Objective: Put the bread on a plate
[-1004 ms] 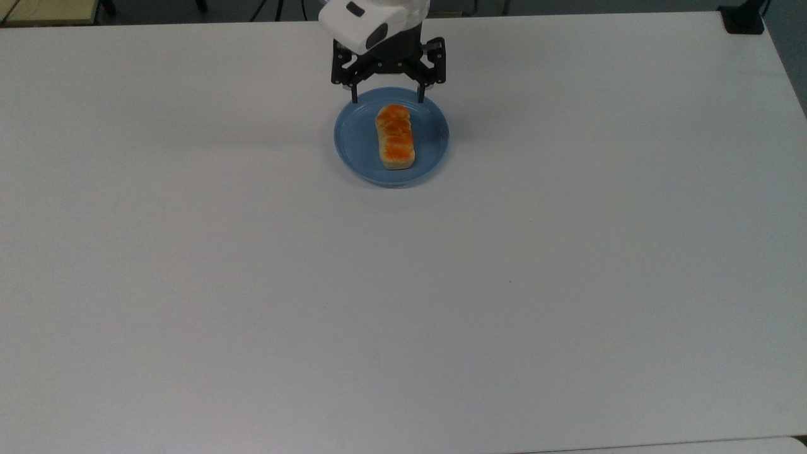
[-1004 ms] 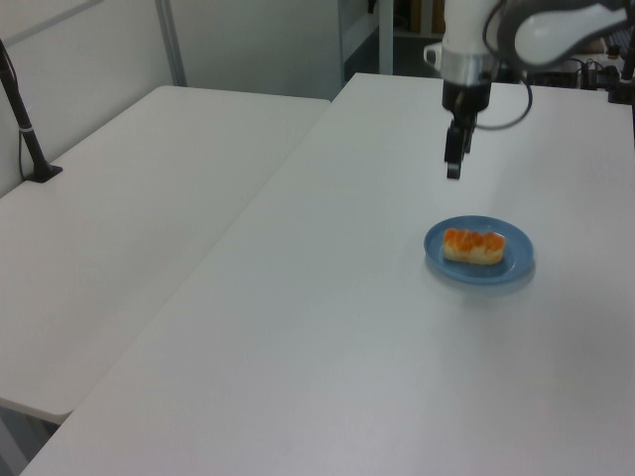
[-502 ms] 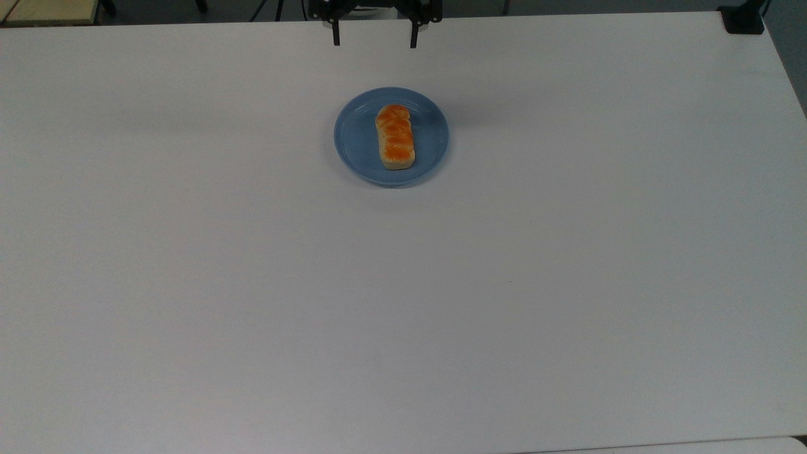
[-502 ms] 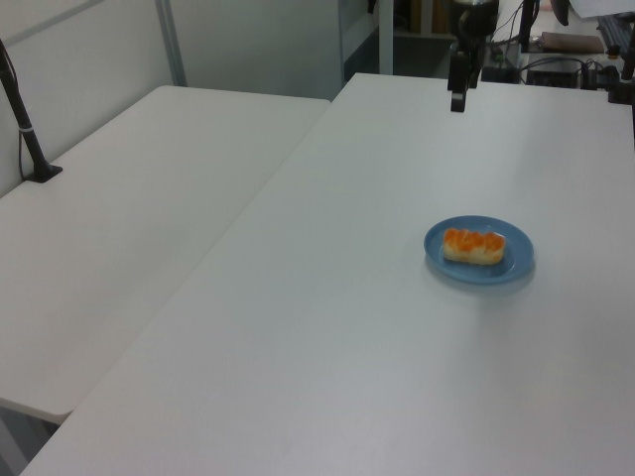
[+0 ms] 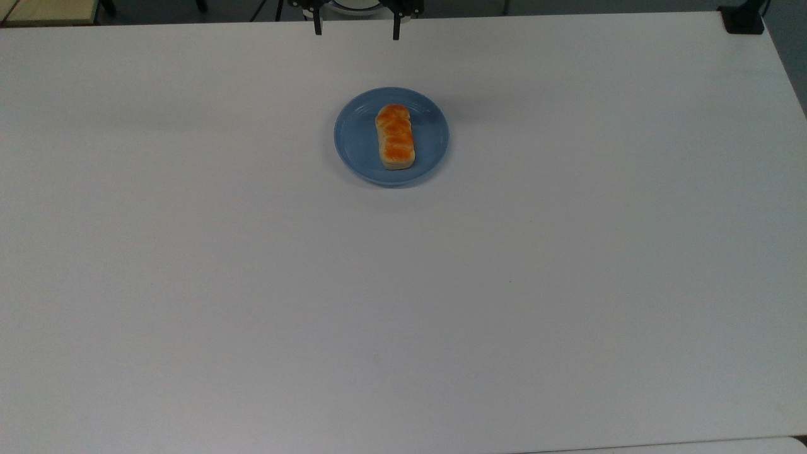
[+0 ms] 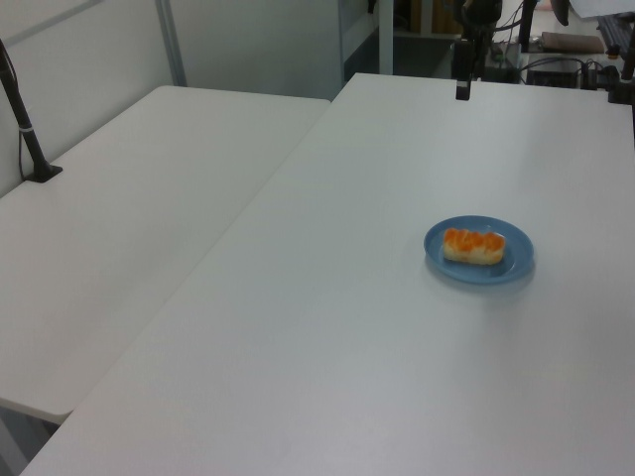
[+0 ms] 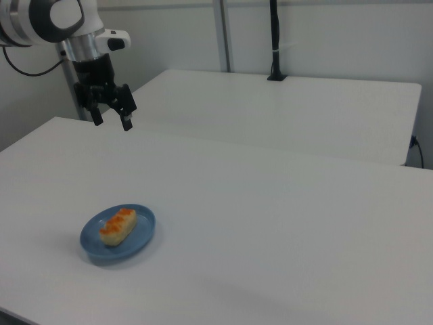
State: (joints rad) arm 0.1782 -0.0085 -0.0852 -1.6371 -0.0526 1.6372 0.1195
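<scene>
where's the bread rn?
The bread lies on the blue plate, about midway across the top view, on the white table; the gripper hangs apart.

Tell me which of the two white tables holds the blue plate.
The white table on the left view's right, bearing the round light blue plate and orange-brown bread loaf; the other white table carries a black post.

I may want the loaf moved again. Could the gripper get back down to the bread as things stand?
Probably yes. The gripper hangs open above the table's far edge, and the bread lies uncovered on the plate with nothing between them.
</scene>
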